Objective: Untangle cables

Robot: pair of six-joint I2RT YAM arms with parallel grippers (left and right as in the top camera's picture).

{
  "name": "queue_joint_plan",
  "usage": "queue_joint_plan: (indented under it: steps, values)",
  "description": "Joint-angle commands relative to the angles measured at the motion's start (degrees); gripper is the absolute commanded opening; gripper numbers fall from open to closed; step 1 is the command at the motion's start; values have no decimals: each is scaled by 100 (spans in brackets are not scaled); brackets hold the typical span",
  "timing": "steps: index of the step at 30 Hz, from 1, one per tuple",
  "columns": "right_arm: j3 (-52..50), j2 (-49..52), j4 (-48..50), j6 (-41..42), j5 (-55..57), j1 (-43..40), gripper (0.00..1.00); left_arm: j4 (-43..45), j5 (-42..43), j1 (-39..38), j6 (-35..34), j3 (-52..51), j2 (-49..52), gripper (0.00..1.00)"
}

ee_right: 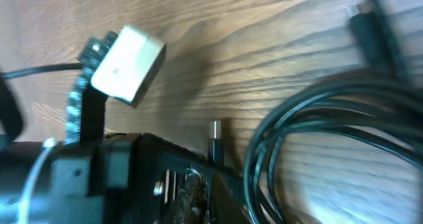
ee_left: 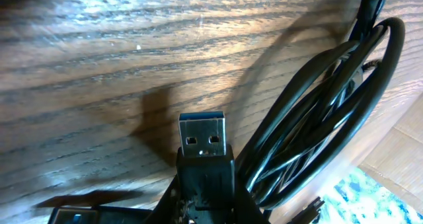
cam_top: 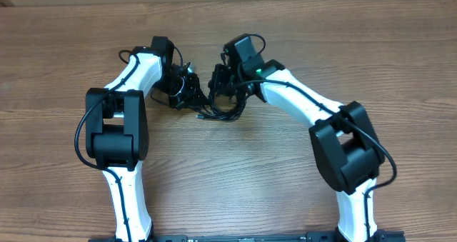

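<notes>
Both tools are meeting over the middle of a brown wood-grain table (cam_top: 321,42); the left tool (cam_top: 187,92) is pinching a silver USB plug (ee_left: 203,137), and the right tool (cam_top: 218,85) is sitting closed, its hold unclear. Thin black cables (cam_top: 223,113) are lying bunched in loops between them.

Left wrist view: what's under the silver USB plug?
Bare wood table, carrying the shadow of the USB plug. The coiled cables lie beside it, not beneath. Its cord end runs off the frame's bottom, unseen.
</notes>
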Motion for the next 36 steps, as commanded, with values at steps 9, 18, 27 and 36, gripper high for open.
queue_joint_plan:
  steps: [9,18,27,36]
  values:
    - [-83,901,275,240,-308,179,4,-153,-39,-33,326,308,59,4]
    - [-31,326,400,-85,-1447,-245,4,-404,-33,-39,824,595,59,4]
    - [-33,9,-1036,-656,-1353,-857,5,-400,-59,-39,1001,601,59,4]
    - [-33,9,-1904,-682,-424,-933,5,-431,-116,-105,1276,680,59,4]
